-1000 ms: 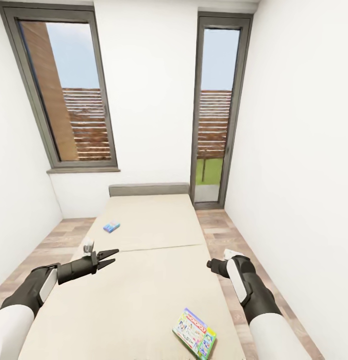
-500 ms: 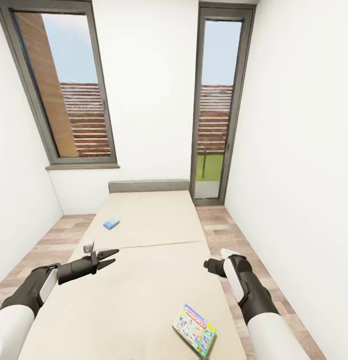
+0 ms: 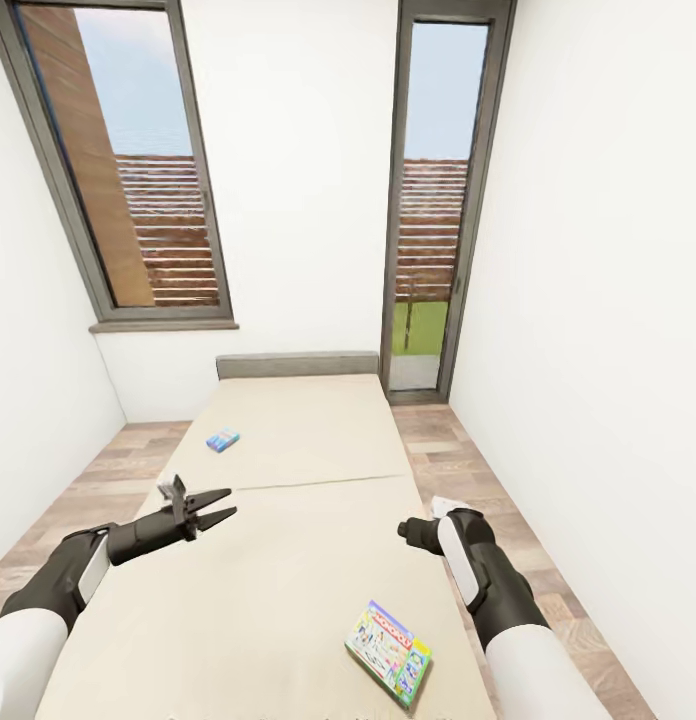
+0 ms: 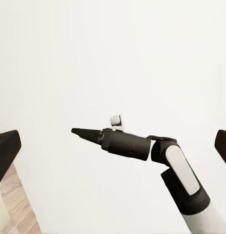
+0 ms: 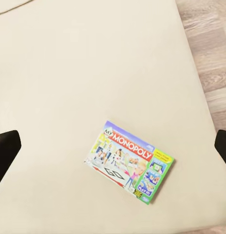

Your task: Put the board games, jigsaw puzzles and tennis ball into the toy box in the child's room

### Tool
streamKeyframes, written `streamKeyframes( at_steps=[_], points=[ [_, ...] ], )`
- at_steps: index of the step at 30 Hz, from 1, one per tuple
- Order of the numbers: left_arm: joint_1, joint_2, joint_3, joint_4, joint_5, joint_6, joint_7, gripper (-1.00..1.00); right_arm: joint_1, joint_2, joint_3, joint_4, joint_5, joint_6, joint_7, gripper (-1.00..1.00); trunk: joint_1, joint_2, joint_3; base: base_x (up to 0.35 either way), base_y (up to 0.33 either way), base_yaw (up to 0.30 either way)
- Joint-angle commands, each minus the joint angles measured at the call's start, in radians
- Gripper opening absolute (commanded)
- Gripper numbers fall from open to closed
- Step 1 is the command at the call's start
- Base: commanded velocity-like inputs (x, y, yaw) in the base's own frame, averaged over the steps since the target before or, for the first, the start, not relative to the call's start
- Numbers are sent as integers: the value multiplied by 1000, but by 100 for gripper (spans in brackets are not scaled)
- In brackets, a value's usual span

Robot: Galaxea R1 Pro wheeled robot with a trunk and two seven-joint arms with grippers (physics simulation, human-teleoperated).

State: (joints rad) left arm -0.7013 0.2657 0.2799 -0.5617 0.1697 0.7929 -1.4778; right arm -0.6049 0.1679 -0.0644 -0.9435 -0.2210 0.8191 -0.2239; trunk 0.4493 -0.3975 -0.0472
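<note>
Compared with a second earlier, the left gripper [image 3: 220, 506] had risen slightly, jaws apart and empty, above the low beige two-section bed [image 3: 288, 440]. Right gripper [image 3: 404, 531]: jaws open and empty. White-green printed Monopoly box [image 3: 389, 653] lay flat near the bed's foot; small blue game box [image 3: 223, 439] towards the grey headboard [image 3: 296, 364].

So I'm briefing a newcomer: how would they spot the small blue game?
Find the beige bed under the windows. On its far section, near the left edge, lies the small blue board game, far smaller than the colourful Monopoly box at the near right.
</note>
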Motion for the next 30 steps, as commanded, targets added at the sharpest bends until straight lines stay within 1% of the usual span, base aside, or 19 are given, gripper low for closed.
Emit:
streamKeyframes(
  at_steps=[1, 2, 3, 8, 19, 30],
  points=[
    [-1, 0, -1, -10, -1, 15, -24, 100, -1, 1, -2, -1, -11, 3, -8, 100, 1, -2, -4, 0, 0, 0],
    [-1, -1, -3, -31, -4, 21, -48, 100, -1, 2, -2, -1, -11, 3, -8, 100, 1, -2, -6, 0, 0, 0],
    [-1, -1, -5, -41, -6, 23, -56, 100, -1, 1, -2, -1, -11, 3, -8, 100, 1, -2, -7, 0, 0, 0],
    [-1, 0, -20, -76, -21, 29, -75, 100, -1, 0, -2, 0, -12, 3, -8, 100, 1, -2, -16, 0, 0, 0],
    [-1, 4, -22, -86, -24, 29, -81, 100, -1, 6, -3, 0, -12, -1, -10, 100, 1, -2, -34, 0, 0, 0],
    [-1, 4, -23, -89, -25, 29, -80, 100, -1, 6, -3, 0, -12, -6, -12, 100, 1, -2, -52, 0, 0, 0]
  ],
)
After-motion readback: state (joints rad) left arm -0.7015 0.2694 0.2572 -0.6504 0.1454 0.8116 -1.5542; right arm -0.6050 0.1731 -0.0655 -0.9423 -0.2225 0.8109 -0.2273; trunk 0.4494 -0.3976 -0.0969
